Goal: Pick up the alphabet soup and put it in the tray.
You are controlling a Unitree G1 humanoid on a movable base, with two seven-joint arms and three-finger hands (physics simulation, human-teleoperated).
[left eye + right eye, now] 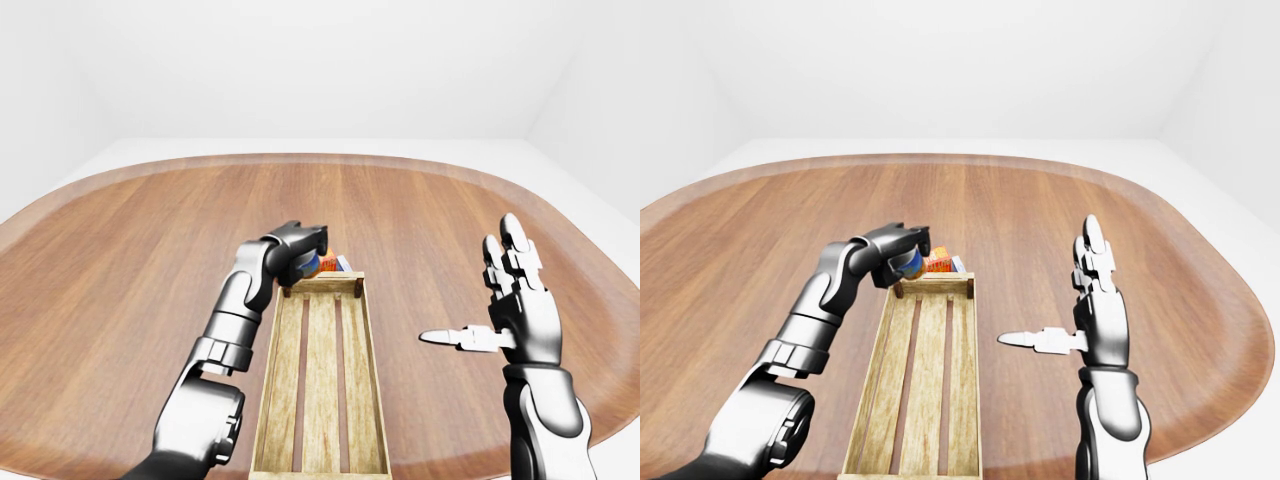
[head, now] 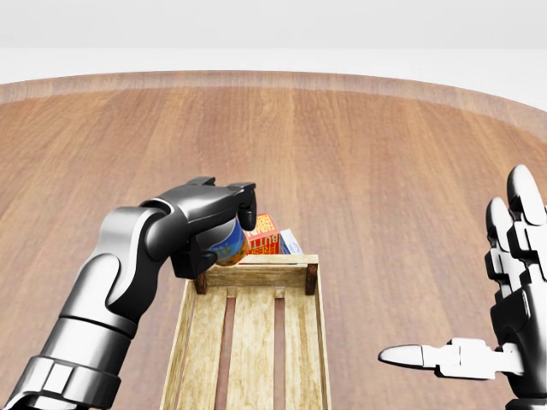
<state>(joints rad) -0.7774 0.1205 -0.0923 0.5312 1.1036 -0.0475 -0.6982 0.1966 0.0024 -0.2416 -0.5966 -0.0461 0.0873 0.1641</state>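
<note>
Presently, in the left-eye view the soup can (image 1: 309,264) is held by the closed left hand (image 1: 294,252) at the tray's (image 1: 274,388) twelve-o'clock end, while in the head view the tray lies toward six o'clock and the right hand (image 2: 506,313) is spread wide, empty.

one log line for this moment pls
left hand: shut on alphabet soup can, at top-left corner of tray | right hand: open, idle | tray: empty | butter box: beyond tray
</note>
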